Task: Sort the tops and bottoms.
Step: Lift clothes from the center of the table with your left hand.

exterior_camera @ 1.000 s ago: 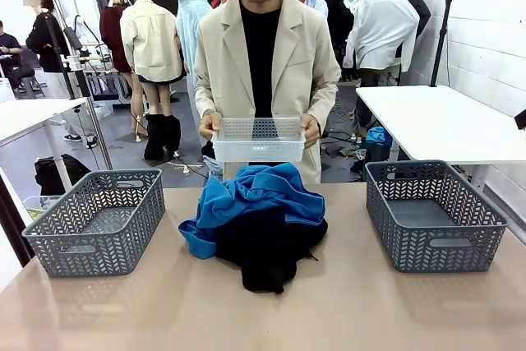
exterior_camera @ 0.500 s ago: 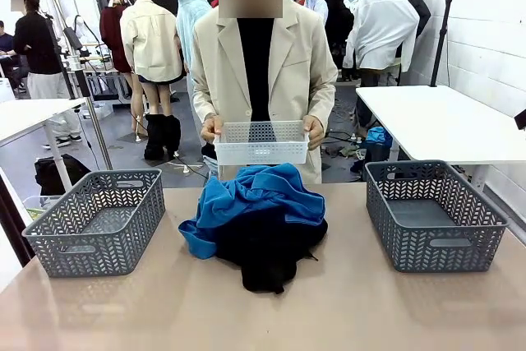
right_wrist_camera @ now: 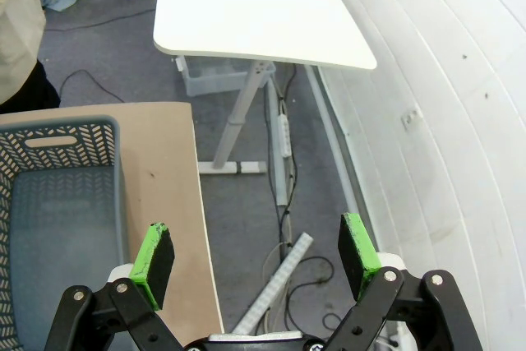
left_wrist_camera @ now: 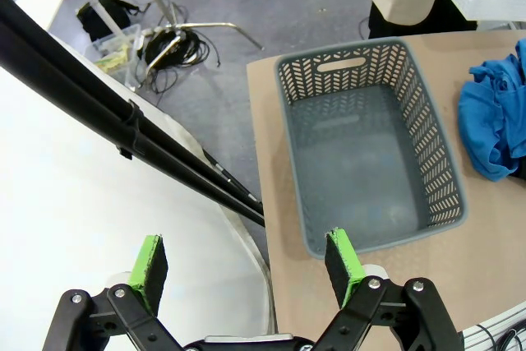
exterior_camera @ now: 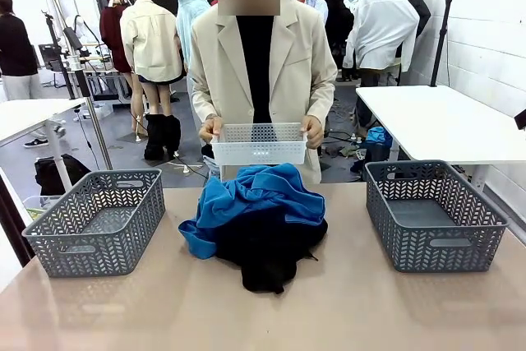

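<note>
The left gripper [left_wrist_camera: 245, 260] and right gripper [right_wrist_camera: 256, 250] gape wide, empty, while a blue garment [exterior_camera: 255, 195] lies on a black garment [exterior_camera: 267, 254] between the left basket [exterior_camera: 123, 228] and right basket [exterior_camera: 436, 244].

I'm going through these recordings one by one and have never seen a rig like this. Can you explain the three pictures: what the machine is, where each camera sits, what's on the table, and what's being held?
This is a two-armed robot sharing a tan table with a person. The front view looks across the table from the robot's side. The other two pictures come from cameras on the robot's wrists, each looking along its own claw. They show the left gripper and the right gripper, both black with green pads, open and holding nothing. In the middle of the table a crumpled blue garment is piled with a black garment. A grey plastic lattice basket stands to the left of the pile and a matching basket to the right, both empty. The person's hands hold a white perforated plastic tray in the air beyond the pile.
</note>
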### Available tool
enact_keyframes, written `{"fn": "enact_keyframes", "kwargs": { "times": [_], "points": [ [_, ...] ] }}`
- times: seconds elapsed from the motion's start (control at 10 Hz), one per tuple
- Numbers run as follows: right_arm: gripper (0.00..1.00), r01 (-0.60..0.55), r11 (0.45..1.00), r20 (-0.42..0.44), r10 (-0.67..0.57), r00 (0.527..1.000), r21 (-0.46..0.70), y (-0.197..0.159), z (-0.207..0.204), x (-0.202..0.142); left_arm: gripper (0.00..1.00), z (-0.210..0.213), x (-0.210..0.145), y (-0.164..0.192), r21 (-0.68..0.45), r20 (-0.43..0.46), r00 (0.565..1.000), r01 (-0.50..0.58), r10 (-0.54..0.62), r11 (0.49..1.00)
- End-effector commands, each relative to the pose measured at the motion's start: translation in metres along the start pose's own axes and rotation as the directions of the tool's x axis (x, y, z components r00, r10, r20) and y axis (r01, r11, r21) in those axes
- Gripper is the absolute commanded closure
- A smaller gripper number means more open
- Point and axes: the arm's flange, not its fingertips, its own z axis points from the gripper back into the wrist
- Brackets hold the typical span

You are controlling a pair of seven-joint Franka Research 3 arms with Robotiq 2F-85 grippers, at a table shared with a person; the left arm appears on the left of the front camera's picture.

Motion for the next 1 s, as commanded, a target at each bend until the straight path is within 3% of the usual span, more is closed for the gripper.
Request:
{"fn": "enact_keyframes", "kwargs": {
  "times": [0.0, 0.9],
  "points": [
    [0.00, -0.017, 1.000, 0.000, 0.017, 1.000, -0.001, 0.0010, 0.0002, 0.0003, 0.00, -0.0020, 0.0000, 0.0018, 0.009, 0.001, 1.000, 0.009, -0.009, 1.000],
    [0.00, -0.017, 1.000, 0.000, 0.017, 1.000, -0.001, 0.0010, 0.0002, 0.0003, 0.00, -0.0020, 0.0000, 0.0018, 0.009, 0.001, 1.000, 0.009, -0.009, 1.000]
  ]
}}
